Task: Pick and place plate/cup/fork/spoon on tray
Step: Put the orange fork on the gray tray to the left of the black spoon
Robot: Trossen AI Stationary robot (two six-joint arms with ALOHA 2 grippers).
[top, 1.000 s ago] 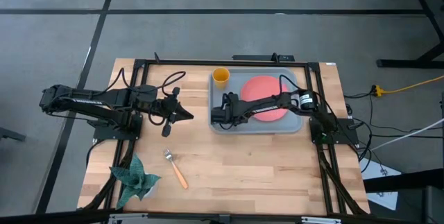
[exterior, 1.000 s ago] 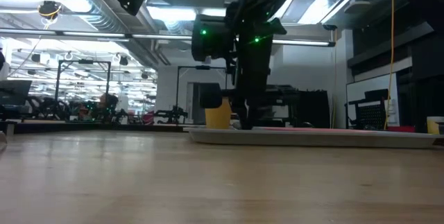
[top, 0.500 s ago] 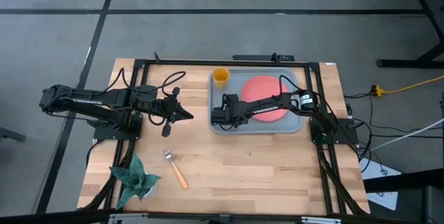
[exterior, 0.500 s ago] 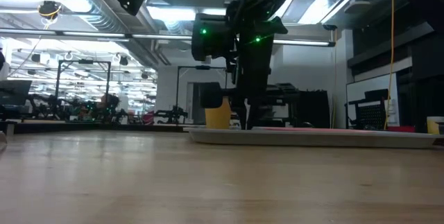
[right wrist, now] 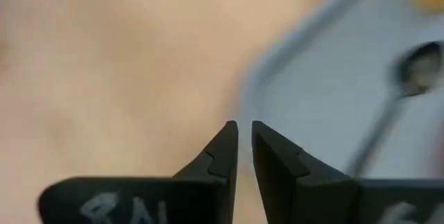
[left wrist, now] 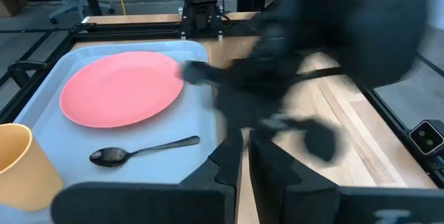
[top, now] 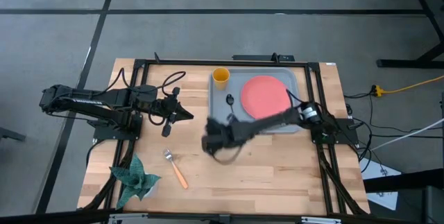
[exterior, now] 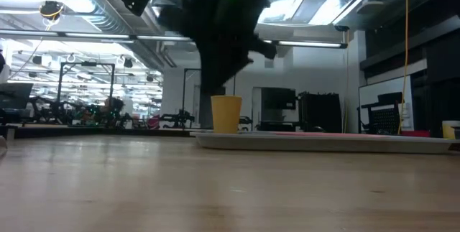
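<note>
Remaining on the wooden worktop point(top: 277, 168), nearest of all, the small orange-handled fork with silver tines point(top: 175, 167) is judged the next pick. The right gripper point(top: 211, 143), fingers narrowly parted and empty, is seen beside the large grey-blue tray point(top: 216, 102), which carries the slim dark spoon point(top: 229, 100), round coral-pink plate point(top: 264, 96) and yellow-orange cup point(top: 220, 78). The left gripper point(top: 187, 116), nearly closed and empty, waits left of the tray

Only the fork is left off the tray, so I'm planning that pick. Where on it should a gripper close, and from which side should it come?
Grip the fork on its orange handle, coming straight down from above. It lies flat on the table with open wood all around, tines toward the far-left, handle toward the near edge. The handle looks thicker and straighter than the tines, so closing across its width near mid-length seems the safest hold.
</note>
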